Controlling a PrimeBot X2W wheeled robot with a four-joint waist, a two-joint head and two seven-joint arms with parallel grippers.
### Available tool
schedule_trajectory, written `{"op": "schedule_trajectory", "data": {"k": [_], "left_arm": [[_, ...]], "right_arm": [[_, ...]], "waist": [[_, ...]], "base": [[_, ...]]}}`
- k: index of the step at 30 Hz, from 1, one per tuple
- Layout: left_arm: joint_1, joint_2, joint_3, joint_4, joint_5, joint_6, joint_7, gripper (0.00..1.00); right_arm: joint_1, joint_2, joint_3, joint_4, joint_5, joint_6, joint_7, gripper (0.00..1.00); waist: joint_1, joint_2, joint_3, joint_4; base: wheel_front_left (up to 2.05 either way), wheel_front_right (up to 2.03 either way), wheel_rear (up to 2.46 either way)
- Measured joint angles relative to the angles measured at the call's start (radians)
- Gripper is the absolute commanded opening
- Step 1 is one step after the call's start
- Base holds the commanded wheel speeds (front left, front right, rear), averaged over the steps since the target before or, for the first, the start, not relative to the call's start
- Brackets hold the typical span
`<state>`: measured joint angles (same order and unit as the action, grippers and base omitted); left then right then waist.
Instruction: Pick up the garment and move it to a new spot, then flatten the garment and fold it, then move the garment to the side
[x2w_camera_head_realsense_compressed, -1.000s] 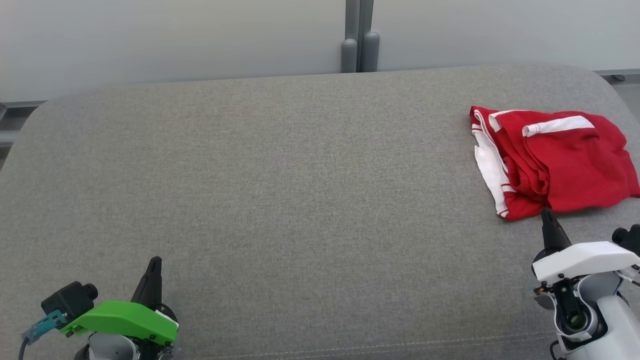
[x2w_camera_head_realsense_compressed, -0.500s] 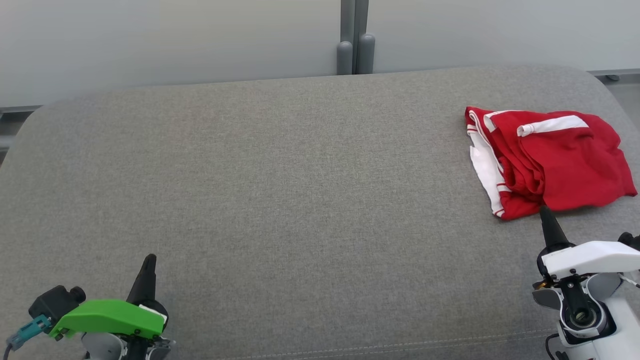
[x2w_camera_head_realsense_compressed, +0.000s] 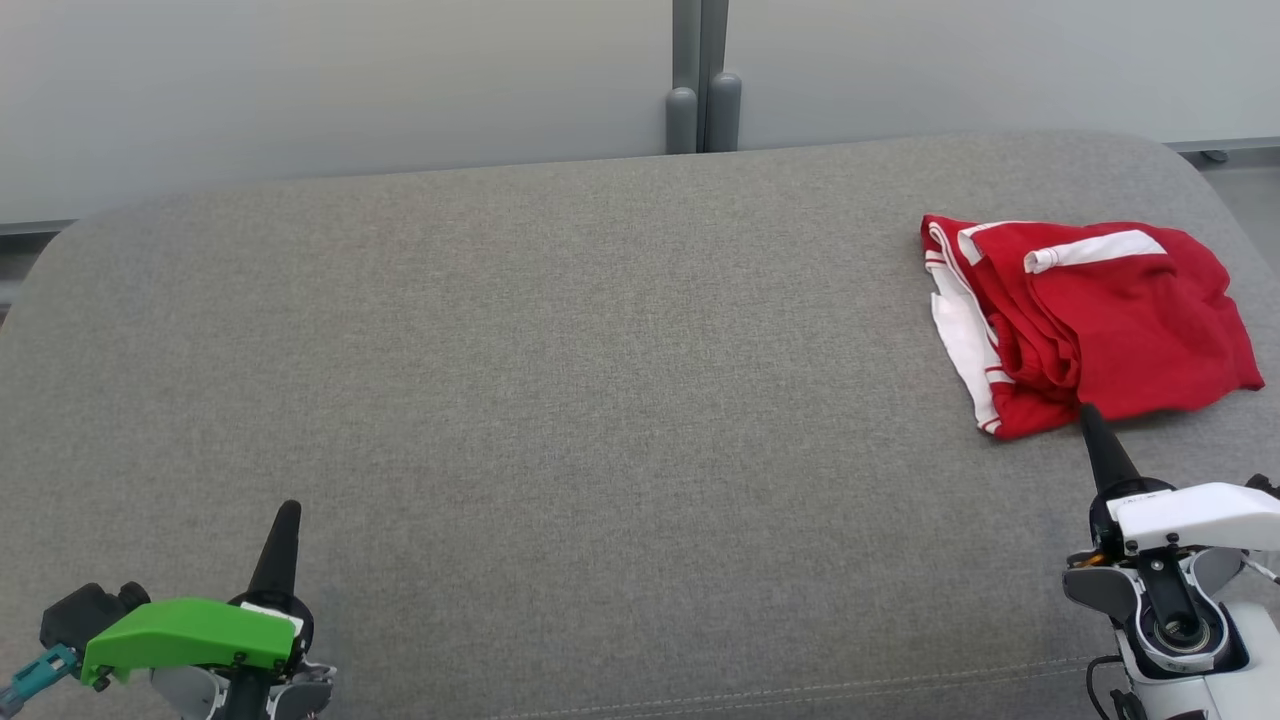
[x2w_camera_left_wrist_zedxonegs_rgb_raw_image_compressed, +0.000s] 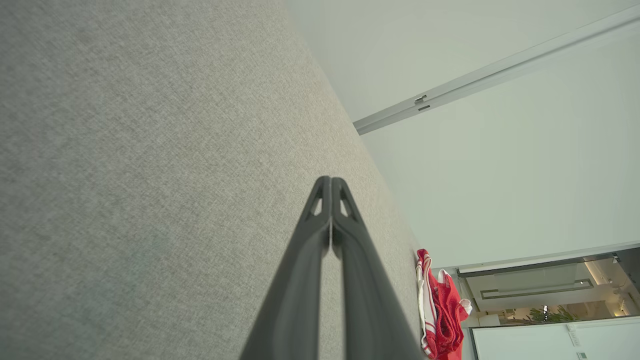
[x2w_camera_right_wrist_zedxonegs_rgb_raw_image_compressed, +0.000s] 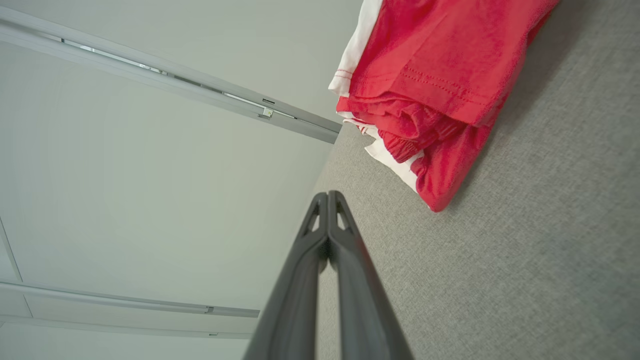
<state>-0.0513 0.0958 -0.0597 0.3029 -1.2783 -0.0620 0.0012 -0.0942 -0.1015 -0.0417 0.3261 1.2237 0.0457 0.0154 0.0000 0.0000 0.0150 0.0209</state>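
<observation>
Grey woven upholstered surface (x2w_camera_head_realsense_compressed: 560, 400), pale wall panels behind. Folded red-and-white fabric garment (x2w_camera_head_realsense_compressed: 1110, 320) lies at its far right. Right hand (x2w_camera_head_realsense_compressed: 1090, 420), fingers pressed together, sits just beside the near hem; left hand (x2w_camera_head_realsense_compressed: 285, 512) likewise closed, well apart.

The right tool (x2w_camera_right_wrist_zedxonegs_rgb_raw_image_compressed: 328, 197) is seen rising from the bottom centre of the frame, its two dark fingers pressed together at the tips with nothing held between them. A red garment (x2w_camera_right_wrist_zedxonegs_rgb_raw_image_compressed: 440, 65) with white trim is bunched in folds at the upper right, laid on the grey fabric bench (x2w_camera_right_wrist_zedxonegs_rgb_raw_image_compressed: 525, 260). Its lowest corner is near the tips but apart from them. A pale wall (x2w_camera_right_wrist_zedxonegs_rgb_raw_image_compressed: 150, 190) crossed by a metal rail (x2w_camera_right_wrist_zedxonegs_rgb_raw_image_compressed: 200, 90) is shown at the left.
</observation>
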Motion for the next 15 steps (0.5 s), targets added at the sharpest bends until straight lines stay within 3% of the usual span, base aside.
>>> {"op": "schedule_trajectory", "data": {"k": [15], "left_arm": [[-0.002,-0.028,0.071,-0.01,-0.168,-0.028,0.058,0.0]], "right_arm": [[0.0,0.032,-0.054,-0.02,0.198,0.041,0.055,0.0]], "waist": [[0.0,0.0,-0.007,-0.011]], "base": [[0.0,0.0,0.0]]}}
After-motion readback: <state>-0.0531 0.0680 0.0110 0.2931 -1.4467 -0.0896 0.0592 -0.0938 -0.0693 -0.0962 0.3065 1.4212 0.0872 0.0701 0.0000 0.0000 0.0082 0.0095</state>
